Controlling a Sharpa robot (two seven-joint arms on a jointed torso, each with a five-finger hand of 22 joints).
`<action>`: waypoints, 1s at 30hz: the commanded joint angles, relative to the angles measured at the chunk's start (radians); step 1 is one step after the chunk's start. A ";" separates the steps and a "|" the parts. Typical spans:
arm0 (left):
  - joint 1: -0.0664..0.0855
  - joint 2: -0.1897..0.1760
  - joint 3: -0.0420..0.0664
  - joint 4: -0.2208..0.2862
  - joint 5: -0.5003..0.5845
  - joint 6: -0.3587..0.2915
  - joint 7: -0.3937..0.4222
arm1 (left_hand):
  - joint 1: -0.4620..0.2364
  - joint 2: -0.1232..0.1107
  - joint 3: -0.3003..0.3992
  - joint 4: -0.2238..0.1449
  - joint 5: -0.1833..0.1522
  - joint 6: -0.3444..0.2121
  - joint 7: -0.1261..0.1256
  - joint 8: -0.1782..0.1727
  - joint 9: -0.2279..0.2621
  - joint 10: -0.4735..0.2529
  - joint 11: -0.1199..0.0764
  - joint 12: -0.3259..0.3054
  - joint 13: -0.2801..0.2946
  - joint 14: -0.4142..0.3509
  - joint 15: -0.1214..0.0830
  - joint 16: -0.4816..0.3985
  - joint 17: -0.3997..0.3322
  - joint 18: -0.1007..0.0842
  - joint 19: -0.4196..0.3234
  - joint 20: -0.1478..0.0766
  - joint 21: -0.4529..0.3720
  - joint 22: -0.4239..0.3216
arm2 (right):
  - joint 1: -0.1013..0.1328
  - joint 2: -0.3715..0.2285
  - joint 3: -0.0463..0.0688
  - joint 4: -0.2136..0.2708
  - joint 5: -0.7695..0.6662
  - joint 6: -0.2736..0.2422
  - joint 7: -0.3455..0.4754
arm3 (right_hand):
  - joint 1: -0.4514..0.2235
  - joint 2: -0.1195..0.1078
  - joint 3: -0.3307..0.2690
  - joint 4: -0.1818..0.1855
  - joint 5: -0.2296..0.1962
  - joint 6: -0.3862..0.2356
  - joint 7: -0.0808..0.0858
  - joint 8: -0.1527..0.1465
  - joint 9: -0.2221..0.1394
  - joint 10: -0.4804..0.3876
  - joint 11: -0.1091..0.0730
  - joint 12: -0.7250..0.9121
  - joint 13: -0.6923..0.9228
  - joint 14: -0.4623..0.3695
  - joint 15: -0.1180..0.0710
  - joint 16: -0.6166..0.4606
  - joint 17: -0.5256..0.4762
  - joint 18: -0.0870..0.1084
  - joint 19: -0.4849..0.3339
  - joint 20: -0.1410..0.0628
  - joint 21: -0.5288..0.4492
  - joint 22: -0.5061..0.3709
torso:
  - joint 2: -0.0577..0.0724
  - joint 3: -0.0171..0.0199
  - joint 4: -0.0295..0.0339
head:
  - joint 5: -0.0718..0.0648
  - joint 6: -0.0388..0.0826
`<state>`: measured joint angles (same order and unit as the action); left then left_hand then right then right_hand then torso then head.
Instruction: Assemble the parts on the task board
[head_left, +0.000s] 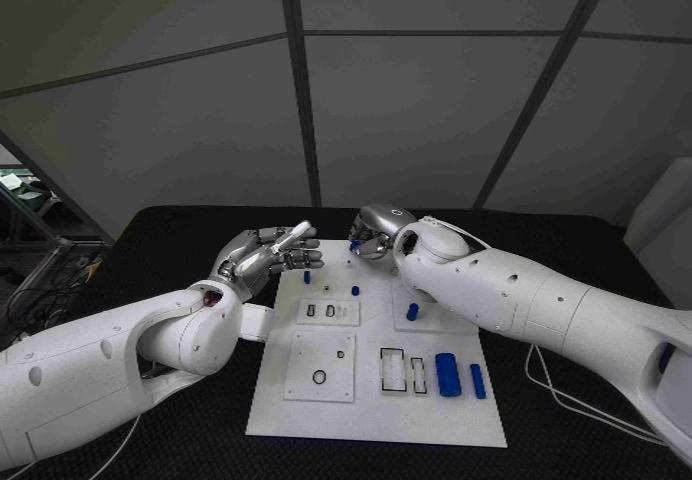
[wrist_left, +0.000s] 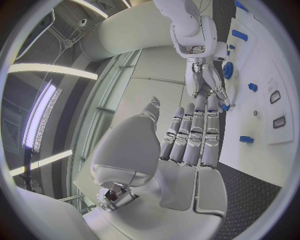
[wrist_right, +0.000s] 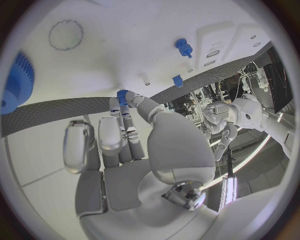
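One small blue part (wrist_right: 122, 95), pinched at right hand (wrist_right: 128, 132) fingertips

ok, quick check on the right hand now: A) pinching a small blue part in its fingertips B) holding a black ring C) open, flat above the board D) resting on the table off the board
A: in the right wrist view the right hand pinches a small blue part in its fingertips, over the white task board.
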<state>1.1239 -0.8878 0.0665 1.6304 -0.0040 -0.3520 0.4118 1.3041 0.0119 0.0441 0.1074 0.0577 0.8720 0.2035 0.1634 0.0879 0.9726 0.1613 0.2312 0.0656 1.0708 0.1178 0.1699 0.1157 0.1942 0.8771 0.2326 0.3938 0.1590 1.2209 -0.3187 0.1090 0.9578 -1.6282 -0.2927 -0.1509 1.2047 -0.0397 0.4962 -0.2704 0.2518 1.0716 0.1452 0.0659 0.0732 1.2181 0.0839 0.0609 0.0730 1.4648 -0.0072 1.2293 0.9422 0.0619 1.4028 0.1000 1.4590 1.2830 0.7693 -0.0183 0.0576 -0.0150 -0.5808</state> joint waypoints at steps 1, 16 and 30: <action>0.002 -0.003 0.001 0.005 -0.006 0.017 0.006 | -0.010 -0.002 -0.005 0.001 -0.004 0.002 0.004 -0.003 -0.001 0.004 0.002 -0.004 -0.001 0.004 0.006 -0.003 0.001 -0.013 0.006 -0.003 0.005 -0.001 | 0.003 0.000 0.001 -0.008 -0.026 0.001 -0.011 | -0.010 -0.005 0.004 0.002 0.000 -0.008 0.003 -0.003 -0.001 -0.014 -0.001 -0.002 -0.002 0.002 0.004 0.002 -0.003 -0.003 -0.004 0.006 0.000 -0.003 | 0.000 -0.0001 0.0007 | 0.005 0.000; 0.004 -0.006 0.001 0.001 -0.006 0.019 0.004 | -0.010 -0.003 -0.006 0.000 -0.005 0.002 0.004 -0.004 -0.001 0.003 0.003 -0.006 -0.002 0.004 0.006 -0.004 0.001 -0.013 0.006 -0.003 0.005 -0.001 | 0.003 -0.011 0.001 0.005 0.005 -0.035 0.008 | -0.031 -0.061 -0.081 0.025 -0.140 -0.100 0.037 -0.003 -0.006 -0.178 0.038 -0.001 -0.006 -0.021 0.037 -0.035 -0.089 0.017 -0.066 0.039 -0.045 -0.103 | 0.001 0.0003 -0.0030 | 0.012 0.001; 0.004 -0.015 0.001 -0.013 -0.003 0.026 0.003 | -0.010 -0.003 -0.007 -0.001 -0.005 0.002 0.004 -0.005 -0.002 0.002 0.003 -0.008 -0.002 0.004 0.006 -0.006 0.002 -0.013 0.006 -0.003 0.004 -0.002 | 0.002 -0.277 0.001 0.243 0.221 -0.005 -0.019 | -0.047 -0.059 -0.123 0.066 -0.124 -0.086 -0.011 -0.003 -0.003 0.110 -0.031 0.113 0.069 -0.003 -0.014 0.006 -0.036 -0.009 0.022 -0.002 0.013 0.035 | -0.008 0.0088 -0.0235 | 0.006 0.010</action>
<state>1.1257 -0.9023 0.0665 1.6184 -0.0040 -0.3439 0.4101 1.3041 0.0119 0.0425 0.1057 0.0577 0.8720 0.2035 0.1634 0.0872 0.9727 0.1613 0.2273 0.0657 1.0736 0.1206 0.1696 0.1157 0.1943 0.8771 0.2326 0.3937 0.1580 1.2207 -0.5844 0.1097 1.1867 -1.5371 -0.3291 -0.1549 1.1688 -0.0994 0.3753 -0.2110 0.1272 0.9866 0.1405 0.0659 0.0715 1.3007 0.0593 0.1628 0.1335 1.4612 -0.0156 1.2305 0.8992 0.0620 1.4145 0.0991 1.4678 1.3026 0.7647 -0.0135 0.0426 -0.0087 -0.5722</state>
